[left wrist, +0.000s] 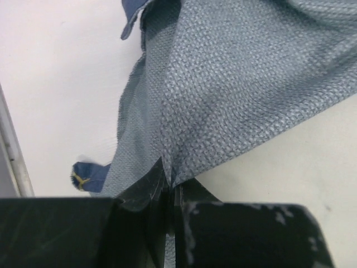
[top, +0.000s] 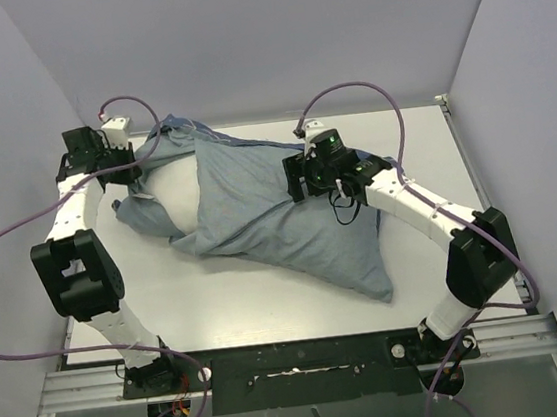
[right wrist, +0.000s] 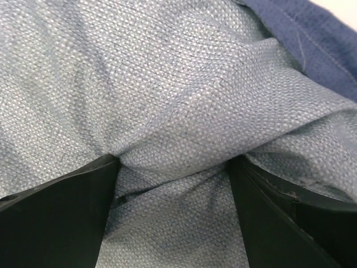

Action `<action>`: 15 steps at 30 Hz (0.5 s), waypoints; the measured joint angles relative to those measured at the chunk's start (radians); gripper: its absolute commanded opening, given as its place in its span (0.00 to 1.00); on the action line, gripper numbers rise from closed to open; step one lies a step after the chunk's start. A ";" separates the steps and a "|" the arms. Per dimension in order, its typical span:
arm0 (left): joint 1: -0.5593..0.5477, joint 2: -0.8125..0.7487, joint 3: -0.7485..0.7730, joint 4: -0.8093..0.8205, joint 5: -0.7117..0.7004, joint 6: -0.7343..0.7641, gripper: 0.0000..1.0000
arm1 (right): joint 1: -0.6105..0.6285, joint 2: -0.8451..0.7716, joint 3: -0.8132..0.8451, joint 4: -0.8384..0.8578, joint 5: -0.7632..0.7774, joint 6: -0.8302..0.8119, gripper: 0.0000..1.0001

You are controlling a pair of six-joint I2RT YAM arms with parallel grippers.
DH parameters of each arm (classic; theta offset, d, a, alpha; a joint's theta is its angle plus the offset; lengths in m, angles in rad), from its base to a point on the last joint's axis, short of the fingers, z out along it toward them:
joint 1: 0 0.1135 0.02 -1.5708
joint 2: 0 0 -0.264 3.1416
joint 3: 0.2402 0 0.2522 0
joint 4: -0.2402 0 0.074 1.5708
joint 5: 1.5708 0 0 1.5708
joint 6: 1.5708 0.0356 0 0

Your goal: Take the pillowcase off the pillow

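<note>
The blue pillowcase (top: 280,218) lies across the table from back left to front right, mostly showing its lighter grey-blue side. The white pillow (top: 171,195) shows bare at the left end, with cloth folded round it. My left gripper (top: 140,162) is shut on the pillowcase's edge at the back left; in the left wrist view the jaws (left wrist: 170,184) pinch a thin fold of cloth (left wrist: 234,95). My right gripper (top: 295,178) sits on the middle of the pillowcase; in the right wrist view its open fingers (right wrist: 173,162) stand around a thick, creased bunch of cloth (right wrist: 178,100).
Grey walls close in the table (top: 269,300) on the left, back and right. A metal rail (top: 476,176) runs along the right edge. Purple cables loop above both arms. Dark blue hem shows in the left wrist view (left wrist: 89,176) and the right wrist view (right wrist: 301,39).
</note>
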 measured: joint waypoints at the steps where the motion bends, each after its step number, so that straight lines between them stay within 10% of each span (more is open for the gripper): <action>1: 0.002 0.000 0.002 -0.006 0.013 -0.008 0.00 | 0.008 -0.009 0.000 0.001 0.008 -0.007 0.85; 15: -0.047 0.000 0.346 -0.133 0.440 -0.401 0.00 | 0.281 0.048 0.346 0.058 -0.042 -0.263 0.90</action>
